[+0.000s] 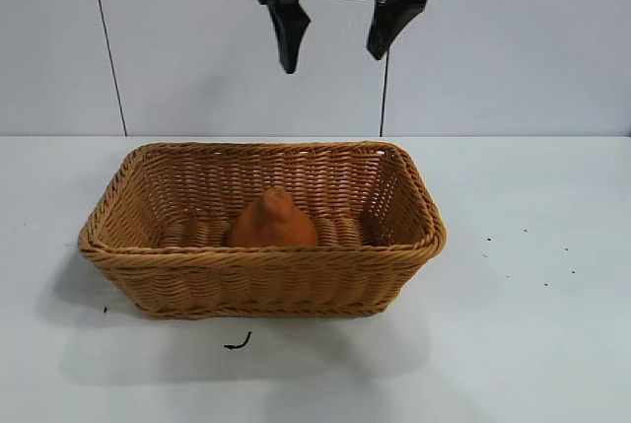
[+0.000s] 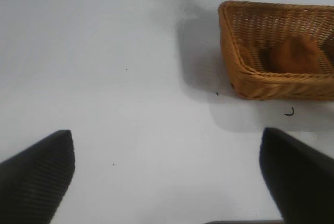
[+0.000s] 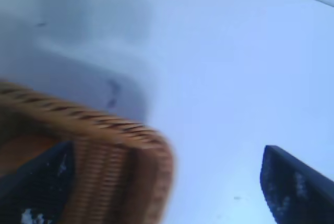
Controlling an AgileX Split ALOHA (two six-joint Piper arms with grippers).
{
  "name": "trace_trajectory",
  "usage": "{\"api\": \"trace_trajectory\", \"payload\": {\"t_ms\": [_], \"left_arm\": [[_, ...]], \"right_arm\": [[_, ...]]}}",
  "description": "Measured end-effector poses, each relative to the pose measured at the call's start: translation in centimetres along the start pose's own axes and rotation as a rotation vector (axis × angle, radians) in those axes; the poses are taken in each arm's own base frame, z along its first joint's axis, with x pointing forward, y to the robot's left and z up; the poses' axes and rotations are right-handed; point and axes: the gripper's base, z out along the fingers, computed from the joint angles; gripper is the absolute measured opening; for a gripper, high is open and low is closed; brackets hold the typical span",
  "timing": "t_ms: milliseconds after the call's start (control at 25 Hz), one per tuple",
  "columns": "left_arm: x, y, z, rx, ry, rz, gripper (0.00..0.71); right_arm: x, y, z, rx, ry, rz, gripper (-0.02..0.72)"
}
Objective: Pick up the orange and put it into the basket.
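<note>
While dull-orange lumpy orange sits inside tan woven wicker basket | right gripper above it, fingers spread, empty | left gripper parked aside, fingers wide apart

I find no readable text, label, brand, number or sign in any view, not on the basket, the bench or the wall behind.

White tabletop carries the basket; a small dark curl lies just before it, dark specks scattered to its right.
</note>
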Motion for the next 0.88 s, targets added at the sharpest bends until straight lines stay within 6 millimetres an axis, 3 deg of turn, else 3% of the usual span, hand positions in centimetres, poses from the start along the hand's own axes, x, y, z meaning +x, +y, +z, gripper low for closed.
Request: {"api": "trace_trajectory", "payload": {"t_ms": [320,440,600,880], "left_arm": [[0.0,0.0,0.0,0.000,0.000,0.000,0.692],[0.0,0.0,0.0,0.000,0.000,0.000,0.692],[0.0,0.0,0.0,0.000,0.000,0.000,0.692],[0.0,0.0,0.0,0.000,0.000,0.000,0.692]], "right_arm": [[1.3,-13.5,0.0,0.118,0.012,0.252,0.690],[2.7,-17.2,0.2,0.130,0.032,0.335,0.690],[5.3,-19.4,1.1,0.125,0.118,0.362,0.690],[8.9,-18.5,0.3,0.109,0.226,0.359,0.692]]}}
